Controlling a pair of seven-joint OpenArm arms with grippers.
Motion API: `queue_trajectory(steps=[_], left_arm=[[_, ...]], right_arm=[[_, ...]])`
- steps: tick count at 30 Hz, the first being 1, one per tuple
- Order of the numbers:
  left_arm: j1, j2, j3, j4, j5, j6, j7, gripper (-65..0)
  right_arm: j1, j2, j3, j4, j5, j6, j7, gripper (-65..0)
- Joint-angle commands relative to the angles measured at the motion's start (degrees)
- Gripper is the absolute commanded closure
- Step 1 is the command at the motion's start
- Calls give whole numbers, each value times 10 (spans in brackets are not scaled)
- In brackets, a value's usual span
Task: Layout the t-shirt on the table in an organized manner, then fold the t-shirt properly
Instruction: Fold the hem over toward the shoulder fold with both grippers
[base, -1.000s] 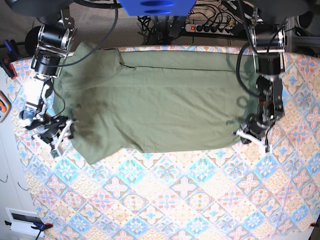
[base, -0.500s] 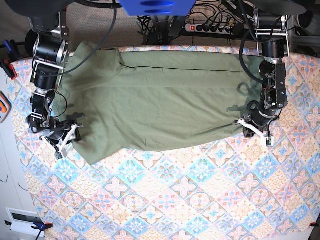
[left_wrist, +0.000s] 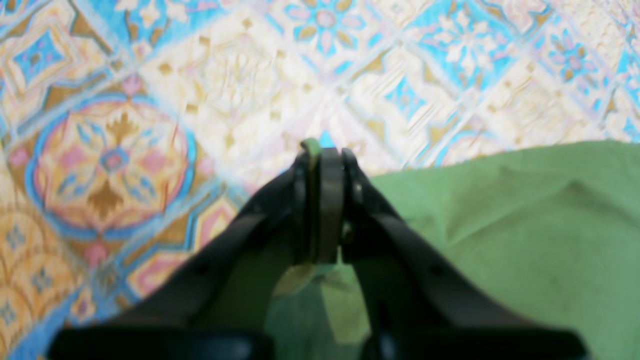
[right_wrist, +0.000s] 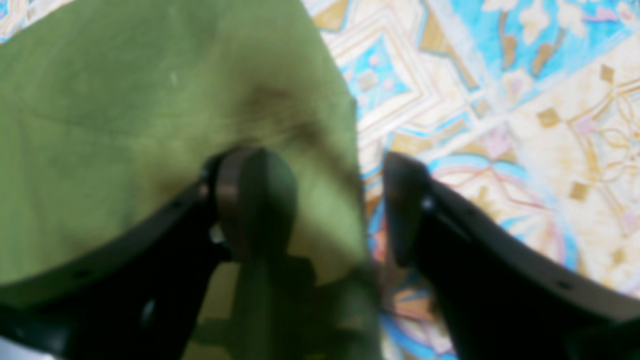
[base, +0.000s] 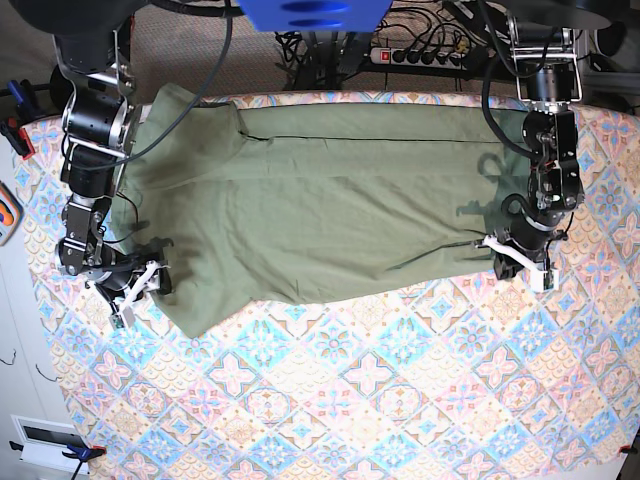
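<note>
- Lying on the table is the t-shirt — a big green shirt spread sideways along the far edge, with lots of patterned top bare in front of it.
- Soft and light, I think — it will sag and wrinkle when lifted, and one corner alone will drag the rest after it. It looks thin, not slippery, and nothing on it can break.
- Best places to hold are the corners and edges, one in each gripper, pulled apart gently so the cloth goes flat.
- The left gripper sits at the shirt's near corner, on the right side of the base view. Its jaws are squeezed tight, and a thin fold of green cloth is pinched between them.
- The right gripper is at the other end. Its jaws stand wide apart and hold nothing. One finger rests over the cloth and the other over bare table, so the shirt's edge runs between them.
</note>
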Motion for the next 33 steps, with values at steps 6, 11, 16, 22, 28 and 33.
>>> queue_trajectory(steps=[6,11,16,22,28,33], left_arm=[[-8,-7,-3,9,-4,-1,-10,0],[-8,-6,-3,9,-4,-1,-10,0],[-8,-6,-3,9,-5,-1,-10,0],[-8,-6,-3,9,-5,-1,-10,0],[-8,-7,-4,11,-5,-1,-11,0],[9,-6,-35,55,-4,-1,-11,0]], right_arm=[[19,10,0,4,7,1,11,-382],[19,10,-1,4,7,1,11,-380],[19,9,-33,-16,7,1,11,-237],[16,9,-21,-14,7,1,23,-60],[-7,9,28,63,9,1,-3,-56],[-45,9,65,171,9,1,-55,-56]])
